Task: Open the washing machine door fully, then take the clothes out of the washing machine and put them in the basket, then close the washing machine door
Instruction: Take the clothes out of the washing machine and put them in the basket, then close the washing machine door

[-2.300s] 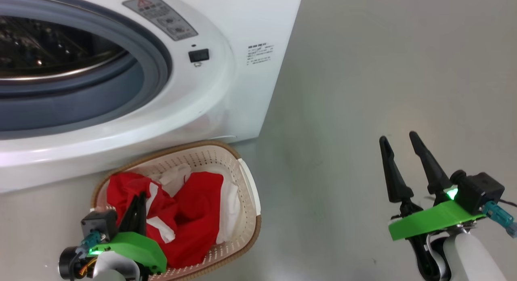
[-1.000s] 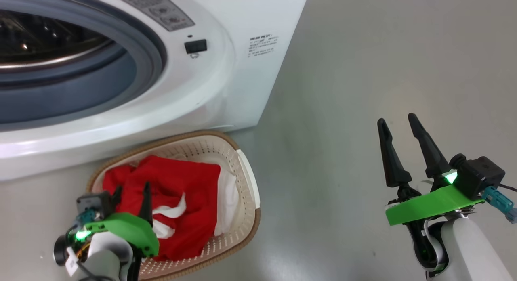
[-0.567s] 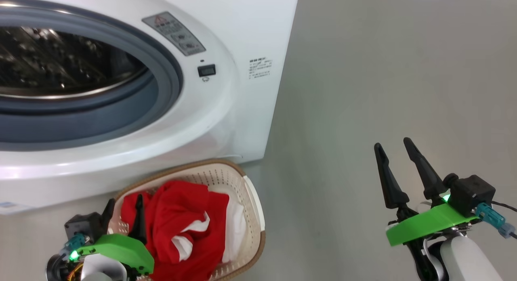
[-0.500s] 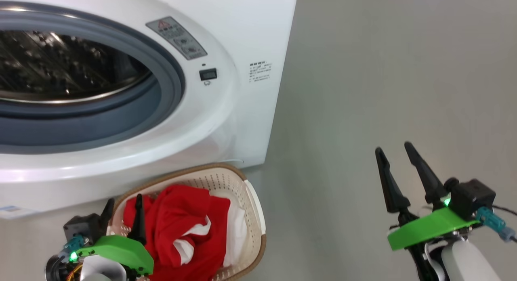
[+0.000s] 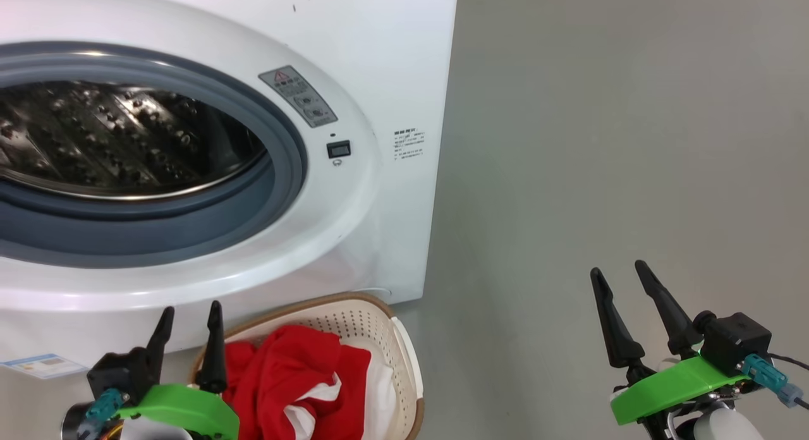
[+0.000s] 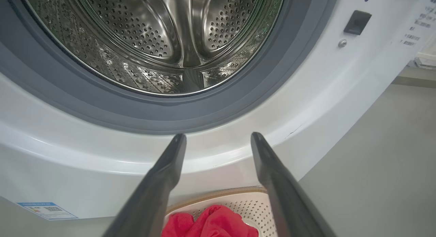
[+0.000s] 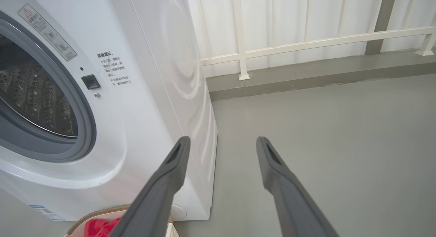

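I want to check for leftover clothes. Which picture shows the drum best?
The left wrist view: it looks straight into the drum, bright and wide. The head view shows it dark and slanted; the right wrist view catches a side slice.

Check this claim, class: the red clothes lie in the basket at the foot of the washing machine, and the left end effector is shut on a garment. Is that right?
Not quite. The left end effector is open and empty, as the left wrist view shows. The clothes do lie in the basket at the foot of the washing machine.
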{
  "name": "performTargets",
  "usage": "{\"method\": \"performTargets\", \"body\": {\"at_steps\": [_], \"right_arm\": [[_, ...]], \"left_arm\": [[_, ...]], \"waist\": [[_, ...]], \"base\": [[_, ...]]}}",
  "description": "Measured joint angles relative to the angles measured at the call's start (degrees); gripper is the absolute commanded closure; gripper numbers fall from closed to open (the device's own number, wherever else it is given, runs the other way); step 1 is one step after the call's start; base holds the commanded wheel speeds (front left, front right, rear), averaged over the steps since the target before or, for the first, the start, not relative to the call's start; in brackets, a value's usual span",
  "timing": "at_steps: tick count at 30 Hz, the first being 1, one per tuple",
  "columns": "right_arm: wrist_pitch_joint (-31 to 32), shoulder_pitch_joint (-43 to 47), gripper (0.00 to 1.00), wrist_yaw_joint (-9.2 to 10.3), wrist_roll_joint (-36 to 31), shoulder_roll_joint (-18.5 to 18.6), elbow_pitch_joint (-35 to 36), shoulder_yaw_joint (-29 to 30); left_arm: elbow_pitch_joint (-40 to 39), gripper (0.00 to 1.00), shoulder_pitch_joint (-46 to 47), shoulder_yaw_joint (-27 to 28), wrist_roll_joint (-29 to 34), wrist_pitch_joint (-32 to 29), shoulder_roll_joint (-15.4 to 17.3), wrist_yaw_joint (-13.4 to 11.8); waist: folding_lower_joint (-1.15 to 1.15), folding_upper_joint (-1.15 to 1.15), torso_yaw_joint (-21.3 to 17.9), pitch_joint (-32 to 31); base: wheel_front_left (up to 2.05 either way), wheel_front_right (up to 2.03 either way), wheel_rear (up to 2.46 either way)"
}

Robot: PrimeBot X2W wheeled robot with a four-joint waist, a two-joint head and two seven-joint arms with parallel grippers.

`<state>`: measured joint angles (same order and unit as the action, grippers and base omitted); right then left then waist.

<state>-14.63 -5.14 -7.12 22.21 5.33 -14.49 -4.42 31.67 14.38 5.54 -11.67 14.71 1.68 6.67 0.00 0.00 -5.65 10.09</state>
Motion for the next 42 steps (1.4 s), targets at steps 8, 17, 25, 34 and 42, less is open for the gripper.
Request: {"method": "performTargets", "body": {"at_steps": [8,17,25,34,42], "right_arm": [[0.00,0.63,0.00,0.00,0.00,0.25,-0.04,0.00],[0.00,4.02,0.00,0.00,0.20,1.00,0.22,0.26],[0.00,5.87,0.00,0.00,0.20,1.42,0.93,1.44],[0.00,7.47,0.00,0.00,0.21,1.63,1.43,1.99],[0.00,7.46,0.00,0.00,0.75,1.62,1.60,2.08]], "left_arm": [[-7.11,0.00,-4.05,-0.30,0.44,0.00,0.04,0.01],[-15.27,0.00,-8.65,-0.54,1.56,0.00,0.19,0.42],[-21.68,0.00,-13.33,-0.81,1.53,0.00,0.37,0.19],[-25.38,0.00,-18.05,-1.85,0.08,0.00,0.62,-1.68],[-25.97,0.00,-17.95,-2.78,0.19,0.00,0.63,-2.68]], "waist": [[0.00,0.00,0.42,-2.85],[0.00,0.00,1.24,-5.51],[0.00,0.00,2.03,-7.06],[0.00,0.00,2.56,-7.46],[0.00,0.00,2.88,-6.80]], "base": [[0.00,0.00,0.00],[0.00,0.00,0.00],[0.00,0.00,0.00],[0.00,0.00,0.00],[0.00,0.00,0.00]]}}
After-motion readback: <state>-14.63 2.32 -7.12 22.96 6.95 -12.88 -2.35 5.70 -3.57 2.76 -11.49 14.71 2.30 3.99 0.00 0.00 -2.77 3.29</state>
